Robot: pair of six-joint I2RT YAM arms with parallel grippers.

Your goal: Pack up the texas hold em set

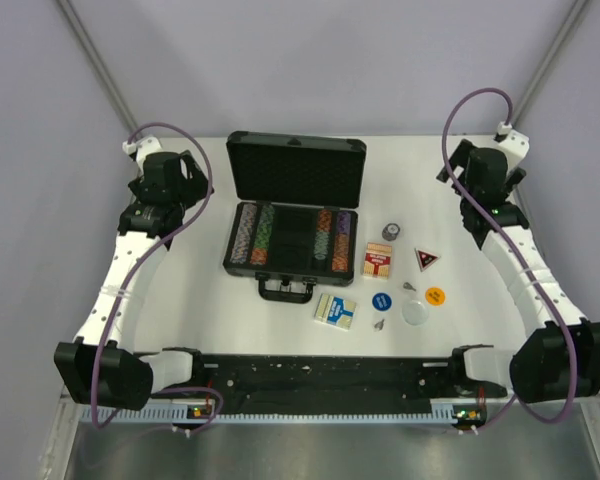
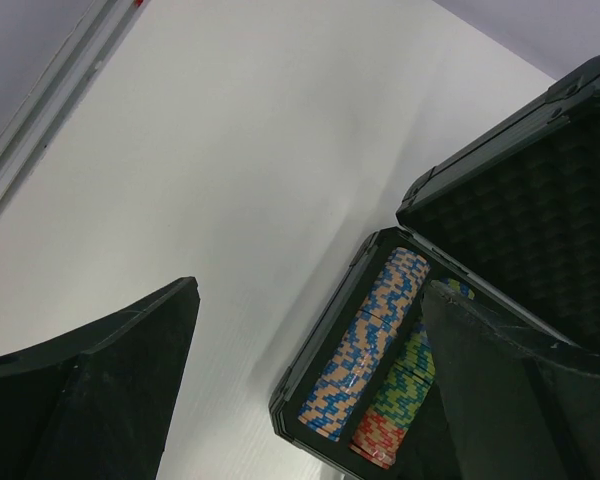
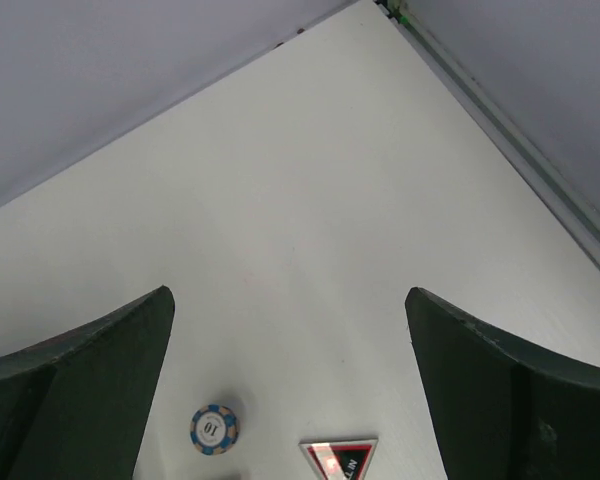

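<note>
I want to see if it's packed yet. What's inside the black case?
Inside the black case are chip rows at the left end and more at the right end. The middle section looks dark and bare. Whatever lies under the chips is hidden.

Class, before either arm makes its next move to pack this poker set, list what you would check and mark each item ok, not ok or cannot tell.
1. Case lid open: ok.
2. Middle compartment free between the chip rows: ok, it looks unfilled.
3. Left gripper and right gripper open, holding nothing: ok.
4. Everything packed: not ok. The red card box, blue card box, red triangle and round buttons lie on the table outside the case.
5. Both boxes closed: cannot tell.
</note>
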